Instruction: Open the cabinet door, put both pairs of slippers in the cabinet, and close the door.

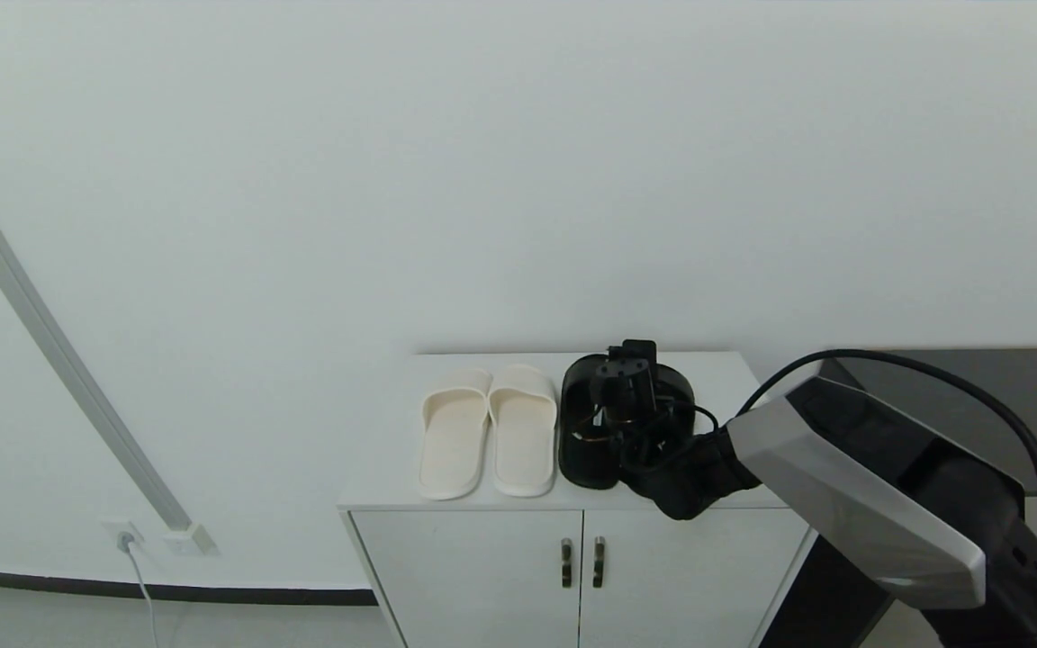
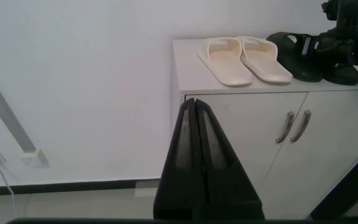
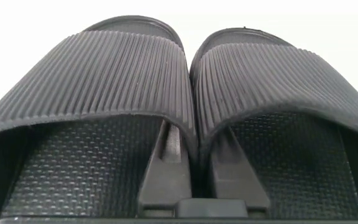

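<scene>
Two pairs of slippers, both on the cabinet top [image 1: 383, 477], toes toward the wall.

- Item 1: cream slippers [image 1: 487, 432], side by side, untouched, on the robot's left of the dark pair and just beside it.
- Item 2: black slippers [image 1: 580, 405], side by side. The right pincer [image 3: 196, 155] has one finger under each ribbed strap and is closed on the two inner side walls, pressing them together.
- Item 3: left pincer [image 2: 195, 143], fingers pressed together on nothing, held higher than the cabinet top, in front of the cabinet [image 1: 482, 576], off to its left.
- Item 4: cabinet doors, both closed; handles [image 1: 565, 562] untouched.

Hazards, as judged:
- The grip holds only soft inner walls, so on lifting, one black slipper could slide free or droop.
- A sideways drag could push the cream pair toward the edge.
- With the doors closed, the held pair has nowhere to go; the left pincer must part its fingers to take a handle.
</scene>
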